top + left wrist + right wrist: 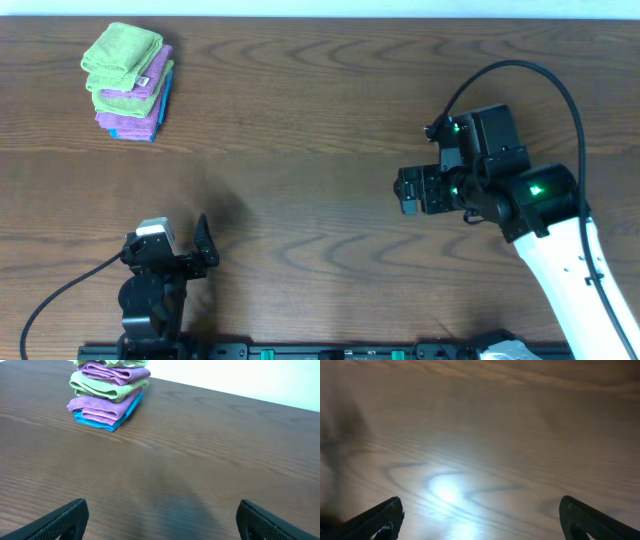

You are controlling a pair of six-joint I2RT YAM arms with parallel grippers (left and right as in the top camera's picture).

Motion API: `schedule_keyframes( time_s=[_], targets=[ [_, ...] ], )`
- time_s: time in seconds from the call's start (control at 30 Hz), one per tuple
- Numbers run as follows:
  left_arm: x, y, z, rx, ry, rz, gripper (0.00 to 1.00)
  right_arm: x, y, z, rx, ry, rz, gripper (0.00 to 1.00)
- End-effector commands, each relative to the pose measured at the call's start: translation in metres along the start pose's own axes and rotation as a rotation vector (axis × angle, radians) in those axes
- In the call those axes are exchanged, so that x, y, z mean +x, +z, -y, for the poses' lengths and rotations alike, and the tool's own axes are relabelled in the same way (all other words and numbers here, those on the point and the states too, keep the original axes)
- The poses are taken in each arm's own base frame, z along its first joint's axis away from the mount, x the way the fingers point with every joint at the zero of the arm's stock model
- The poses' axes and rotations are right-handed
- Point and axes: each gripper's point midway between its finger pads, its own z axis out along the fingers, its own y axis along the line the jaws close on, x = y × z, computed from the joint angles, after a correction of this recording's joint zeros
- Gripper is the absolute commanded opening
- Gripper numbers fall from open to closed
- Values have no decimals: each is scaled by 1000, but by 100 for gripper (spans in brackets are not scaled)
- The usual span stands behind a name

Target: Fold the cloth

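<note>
Cloths (130,82) sat folded in a green, purple and blue stack at ten o'clock on the table (320,120), well apart from both grippers. At seven o'clock the left gripper (180,245) hung spread and empty; at three o'clock the right gripper (410,190) was likewise spread, grasping nothing.

You won't find any words, numbers or brand marks you can read in these views. The one candidate is a small pale tag (143,80) on the stack of folded cloths (128,82) (any print is too small to make out).
</note>
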Motion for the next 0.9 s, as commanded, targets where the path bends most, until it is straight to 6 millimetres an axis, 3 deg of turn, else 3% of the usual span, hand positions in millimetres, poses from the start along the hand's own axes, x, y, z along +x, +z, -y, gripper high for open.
schedule_keyframes(
  time_s=[0.0, 0.13, 0.2, 0.4, 0.6, 0.87],
  targets=[
    [8, 3, -6, -27, -13, -11, 95, -8, -13, 22, 139, -91, 75, 99],
    [8, 3, -6, -27, -13, -11, 95, -28, -55, 28, 174, -125, 303, 99],
    [8, 3, -6, -27, -13, -11, 95, -28, -72, 33, 185, -157, 387, 99],
    [8, 3, -6, -27, -13, -11, 95, 8, -103, 70, 279, -115, 644, 99],
    [8, 3, -6, -27, -13, -11, 95, 57, -82, 95, 348, -46, 716, 99],
    [8, 3, -6, -27, -13, -11, 95, 88, -40, 108, 361, -17, 718, 99]
  ],
)
